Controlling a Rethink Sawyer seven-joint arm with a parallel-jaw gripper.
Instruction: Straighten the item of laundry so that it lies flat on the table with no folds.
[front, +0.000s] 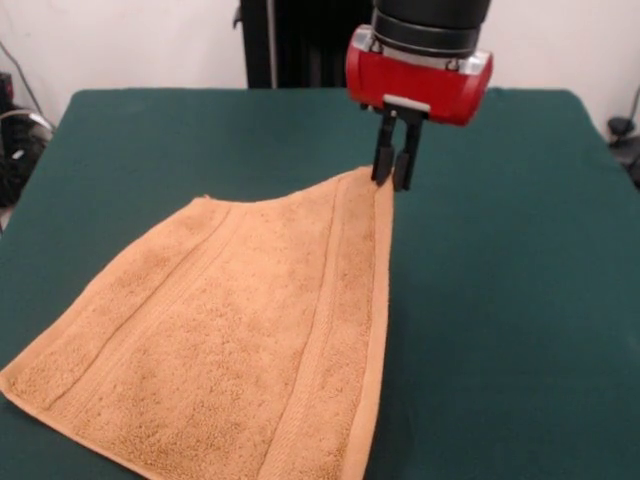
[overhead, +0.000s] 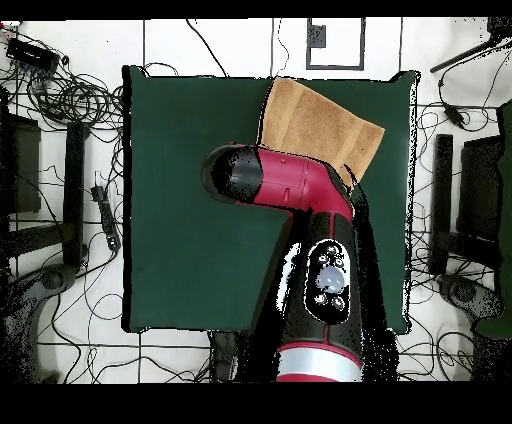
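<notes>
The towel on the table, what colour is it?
Orange-tan towel, with woven border bands near its edges; clearest in the front view.

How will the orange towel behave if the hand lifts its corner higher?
The towel would probably hang limp: it already slopes from the pinched corner at the hand. Its thick terry may drag on the felt-like table, not slide.

We see the orange-tan towel (front: 230, 340) spread on the green table (front: 500, 300), near-left, its far corner lifted; border bands run near two edges.
</notes>
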